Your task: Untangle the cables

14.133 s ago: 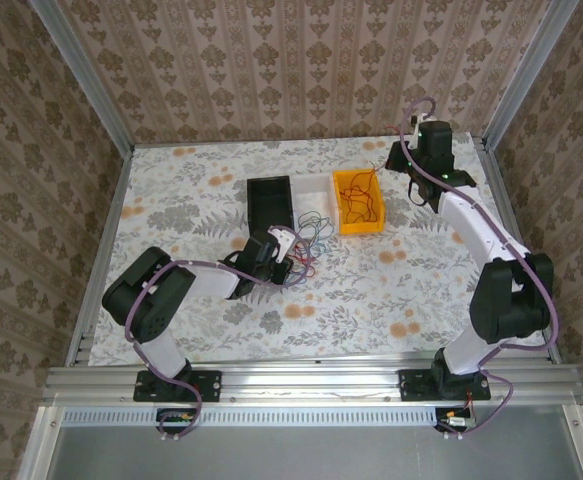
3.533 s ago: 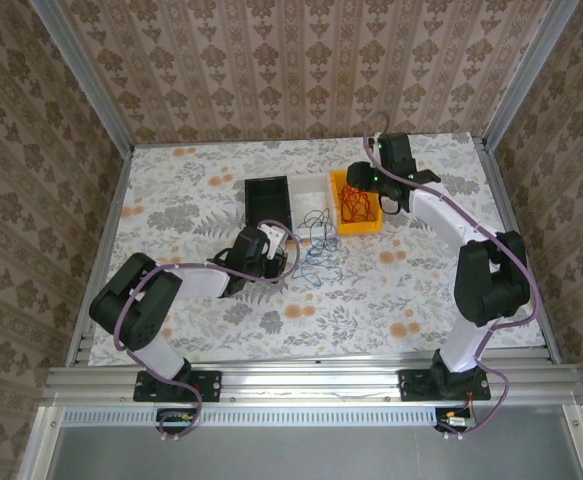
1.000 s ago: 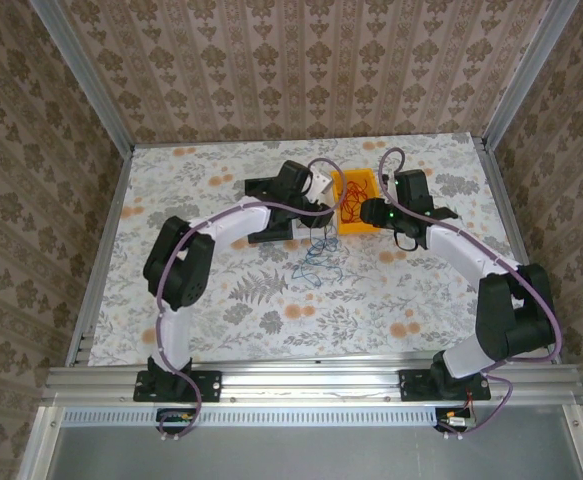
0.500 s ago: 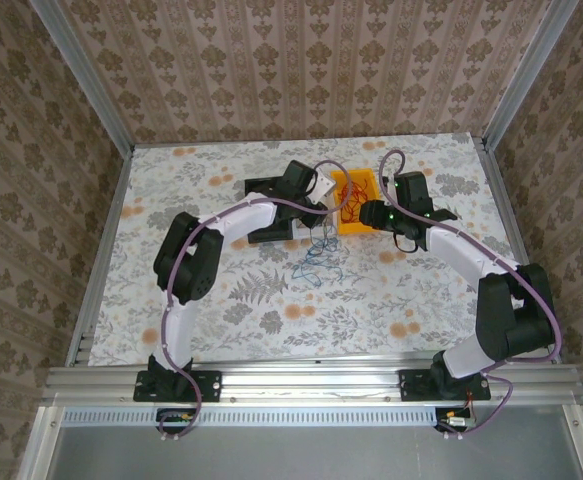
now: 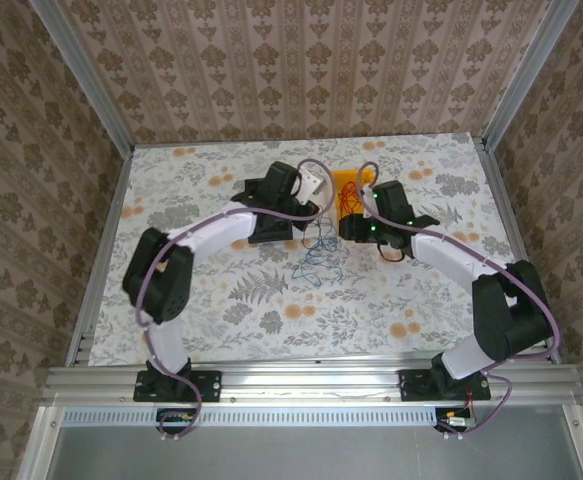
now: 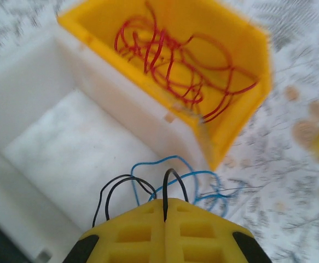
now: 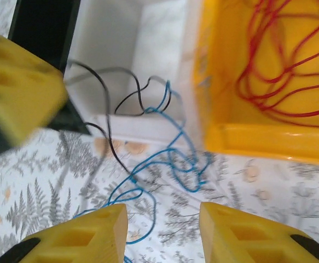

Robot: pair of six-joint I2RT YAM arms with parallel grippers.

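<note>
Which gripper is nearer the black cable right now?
Left. The left gripper is shut on the black cable above the white bin; the right gripper hangs open over the blue cable on the table.

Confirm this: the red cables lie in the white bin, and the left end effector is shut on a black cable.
Wrong bin. The red cables lie in the yellow bin, as the left wrist view shows. The left end effector is indeed shut on a black cable.

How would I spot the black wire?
On the table, find the white bin beside the yellow bin. The black wire loops over its near edge, pinched in the left gripper. Its neighbours are a blue wire and red wires.
</note>
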